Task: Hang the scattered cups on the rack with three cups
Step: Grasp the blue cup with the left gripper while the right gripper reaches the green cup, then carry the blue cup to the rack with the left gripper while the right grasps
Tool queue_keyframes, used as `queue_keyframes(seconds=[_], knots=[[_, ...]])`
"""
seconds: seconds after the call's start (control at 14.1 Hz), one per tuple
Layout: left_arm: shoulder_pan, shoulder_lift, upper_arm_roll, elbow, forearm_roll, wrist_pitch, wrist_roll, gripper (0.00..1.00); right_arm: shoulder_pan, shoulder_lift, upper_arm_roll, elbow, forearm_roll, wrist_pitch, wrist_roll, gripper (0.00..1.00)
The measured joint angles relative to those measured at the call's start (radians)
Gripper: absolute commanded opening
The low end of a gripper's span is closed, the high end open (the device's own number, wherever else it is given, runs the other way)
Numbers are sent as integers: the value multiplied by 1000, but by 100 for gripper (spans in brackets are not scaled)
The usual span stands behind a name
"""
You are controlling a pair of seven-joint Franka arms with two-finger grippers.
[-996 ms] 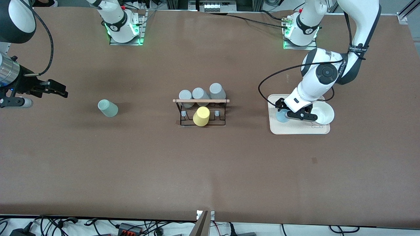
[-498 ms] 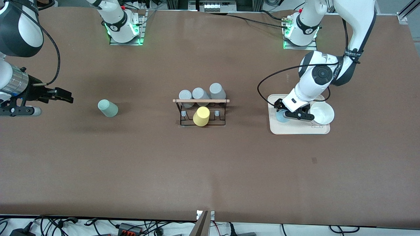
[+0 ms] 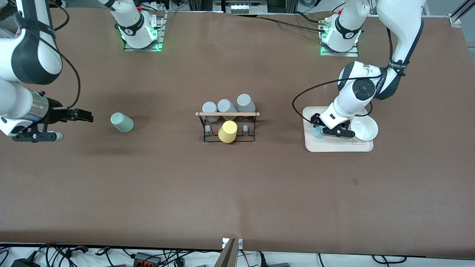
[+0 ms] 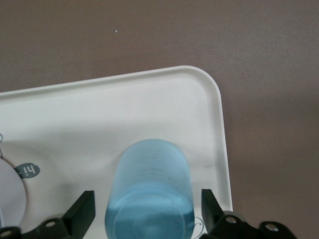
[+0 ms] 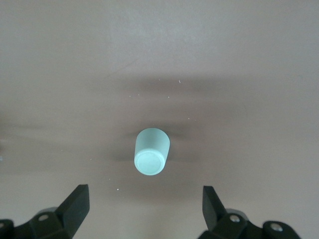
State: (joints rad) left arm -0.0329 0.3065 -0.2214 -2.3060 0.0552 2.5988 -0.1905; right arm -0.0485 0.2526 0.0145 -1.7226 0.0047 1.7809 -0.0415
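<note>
- The desk (image 3: 237, 185) carried everything, and judged from its layout the task was barely begun: neither loose cup had reached the rack.
- The tray (image 3: 336, 147) sat toward the left arm's end of the desk, with a white bowl (image 3: 365, 128) and the blue cup (image 4: 151, 191) on it.
- The rack (image 3: 227, 126) stood mid-desk, already carrying three grey cups (image 3: 226, 105) and a yellow cup (image 3: 228, 131); two short pegs beside the yellow cup looked free.
- The left end effector (image 3: 322, 130) was down at the tray, its fingers (image 4: 82, 211) spread wide on either side of the blue cup without gripping it.
- The right end effector (image 3: 86, 115) hung over bare desk near the green cup (image 3: 122, 122), fingers spread wide and holding nothing.
- The green cup stood alone toward the right arm's end, well apart from the rack.
- Left to do, as I judge it: grasp, carry and hang both cups.
</note>
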Motion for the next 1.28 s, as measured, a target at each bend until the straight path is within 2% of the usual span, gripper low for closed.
queue_keyframes(seconds=[0.07, 0.14, 0.21, 0.36, 0.57, 0.71, 0.85, 1.07, 1.28], knots=[[2, 4, 0, 0, 0, 1, 0, 47, 0, 19, 0, -7, -10, 21, 0, 100], [3, 3, 0, 1, 0, 4, 0, 37, 0, 33, 0, -20, -17, 43, 0, 100], [3, 1, 0, 1, 0, 4, 0, 33, 1, 41, 0, -36, -20, 57, 0, 100], [3, 2, 0, 1, 0, 6, 0, 29, 6, 45, 2, -70, -21, 68, 0, 100], [3, -3, 0, 10, 0, 4, 0, 29, 16, 44, 3, -124, -21, 79, 6, 100], [3, -24, 0, 52, 1, -67, 0, 29, 24, 43, 3, -180, -21, 114, 15, 100], [2, -52, -3, 157, 1, -240, 0, 29, 28, 43, 3, -224, -21, 152, 21, 100], [-17, -64, -17, 390, 1, -496, 0, 29, 28, 43, 3, -277, -21, 208, 23, 100], [-97, -42, -24, 543, 1, -580, -79, 29, 28, 44, 3, -332, -22, 258, 23, 100]])
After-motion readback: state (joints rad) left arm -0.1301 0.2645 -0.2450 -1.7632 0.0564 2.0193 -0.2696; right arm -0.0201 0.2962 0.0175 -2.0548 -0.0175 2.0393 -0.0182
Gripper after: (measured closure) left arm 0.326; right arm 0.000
